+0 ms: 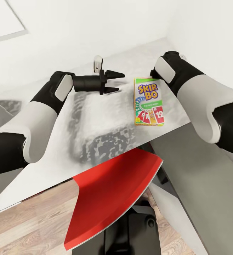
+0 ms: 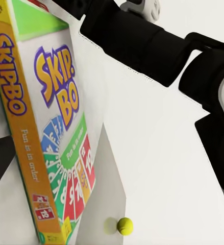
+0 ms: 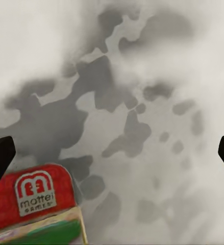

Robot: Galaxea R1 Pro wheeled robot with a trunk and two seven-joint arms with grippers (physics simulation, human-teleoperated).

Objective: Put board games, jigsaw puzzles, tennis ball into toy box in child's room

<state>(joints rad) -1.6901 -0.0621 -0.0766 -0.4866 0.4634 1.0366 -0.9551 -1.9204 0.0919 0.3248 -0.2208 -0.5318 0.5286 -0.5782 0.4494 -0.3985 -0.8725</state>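
Hovering our spread left gripper (image 1: 113, 82) left of the Skip-Bo box (image 1: 148, 102) at frame centre, we risk nudging it off the table (image 1: 95, 117) (right gripper also apart).

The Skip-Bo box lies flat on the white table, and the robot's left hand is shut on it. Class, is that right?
Not quite. The Skip-Bo box does lie flat on the white table, but the left hand is open and beside it, holding nothing, fingers apart. The head view shows this.
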